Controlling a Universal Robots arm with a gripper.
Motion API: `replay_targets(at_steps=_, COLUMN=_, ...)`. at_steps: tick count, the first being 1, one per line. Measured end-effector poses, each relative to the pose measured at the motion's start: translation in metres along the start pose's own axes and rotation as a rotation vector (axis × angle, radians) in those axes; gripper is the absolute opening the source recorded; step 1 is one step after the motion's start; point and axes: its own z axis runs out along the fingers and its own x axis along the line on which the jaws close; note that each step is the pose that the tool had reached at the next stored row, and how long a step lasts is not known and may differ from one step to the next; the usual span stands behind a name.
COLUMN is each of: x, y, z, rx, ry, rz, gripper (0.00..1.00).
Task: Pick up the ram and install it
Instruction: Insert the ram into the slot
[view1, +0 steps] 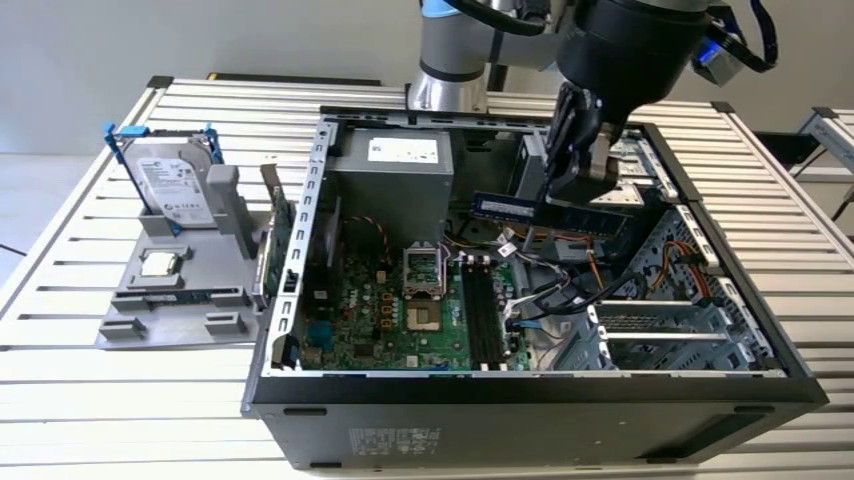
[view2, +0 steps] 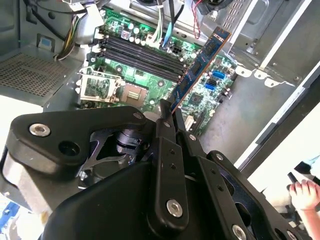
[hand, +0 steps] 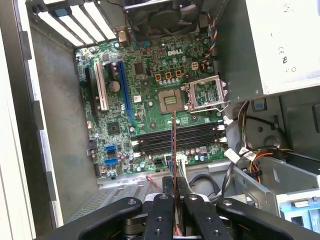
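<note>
The ram (view1: 547, 210) rides clamped in the fingers (hand: 161, 215), poised above the motherboard (hand: 150, 100); first wrist view catches it edge-on over the memory slots (hand: 200, 136) (second wrist view shows its chip face), arm reaching down over the case (view1: 534, 390).

Slatted white table (view1: 80, 400) — pale grey wall (view1: 200, 40) behind.
</note>
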Motion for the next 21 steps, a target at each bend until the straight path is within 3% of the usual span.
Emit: replay_targets(at_steps=21, x=0.0000, y=0.0000, z=0.0000, rx=-0.0060, ry=-0.0073, rz=0.116, gripper=0.00)
